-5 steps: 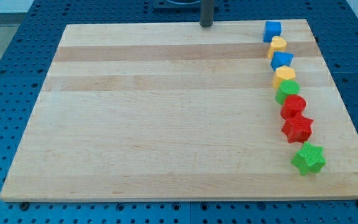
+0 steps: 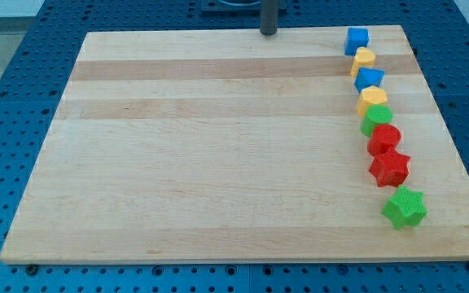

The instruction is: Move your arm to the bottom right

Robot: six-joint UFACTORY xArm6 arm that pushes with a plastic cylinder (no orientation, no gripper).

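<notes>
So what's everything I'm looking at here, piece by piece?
Board: one, pale wood, fills the middle of the view.
Base: one, blue with holes, under the board.
Blue blocks: two, top of the right-hand column.
Yellow blocks: two, alternating with the blue.
Green blocks: two, mid-column; a star at the bottom.
Red blocks: two, between the greens.
My tip: one, dark rod, board's top edge, left of the blocks.

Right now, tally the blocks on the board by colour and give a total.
Blue: 2, blue cube, blue block
Yellow: 2, upper yellow, lower yellow
Green: 2, green block, green star
Red: 2, red block, red star
Total: 8
</notes>
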